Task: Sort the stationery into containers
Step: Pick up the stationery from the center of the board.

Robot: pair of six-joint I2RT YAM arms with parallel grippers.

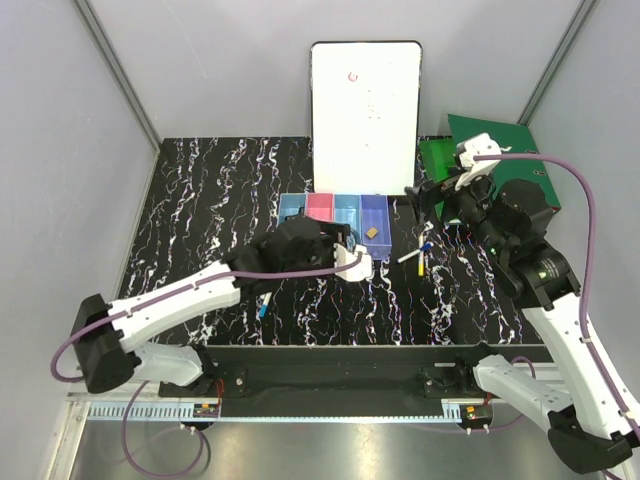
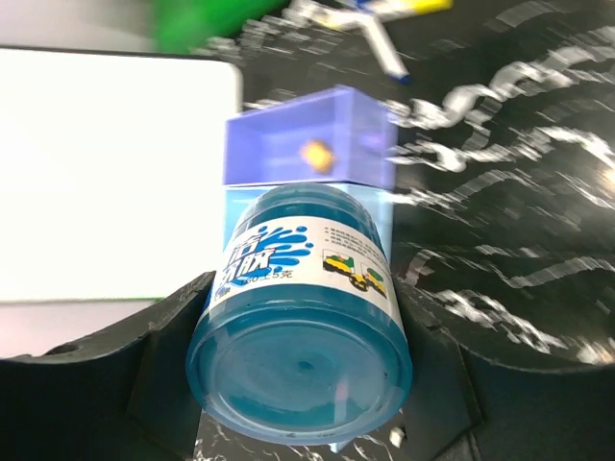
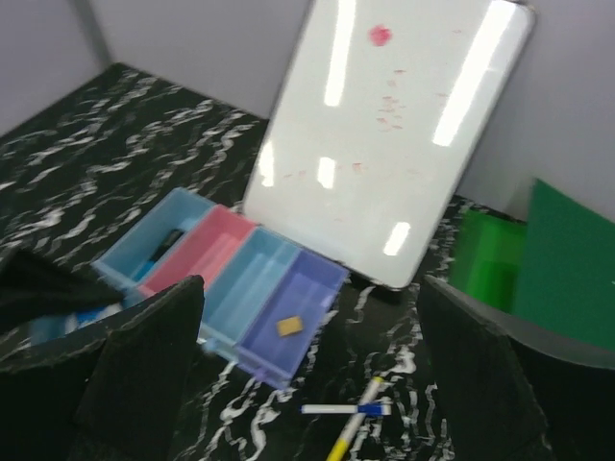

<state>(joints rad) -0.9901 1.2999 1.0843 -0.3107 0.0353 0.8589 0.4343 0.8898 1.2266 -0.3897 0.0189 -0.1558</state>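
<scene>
Mid-tabletop [image 1: 200,200], black marbled surface: left pincer [image 2: 306,288] is part-open, both fingers [image 2: 173,336] clamped on a round translucent blue tub [image 2: 298,370] with a white printed label. The blue tub lies on its side in the grip, base toward the wrist camera. In the top view it is held over the front part of the second bin from the right in the row of four joined translucent plastic bins [image 1: 335,208], not inside any.

Bins left to right: light blue, pink, light blue, purple. The purple bin [image 3: 300,293] holds a tiny tan block [image 3: 290,326]. The far-left light blue bin [image 3: 130,254] holds a dark slim item, too blurred to name.

At 3 o'clock of the left pincer two slim white pens [image 1: 420,256] lie crossed on the tabletop, one with a blue end, one with a yellow end. Another slim pen with a blue end [image 1: 262,305] lies at 7 o'clock, beside the left arm.

Right pincer [image 3: 309,298] is wide open and holds nothing, at 2 o'clock of the bins.

Large white board [image 1: 365,110] leans at 12 o'clock behind the bins. Green binder [image 1: 495,150] sits at 3 o'clock of the board.
</scene>
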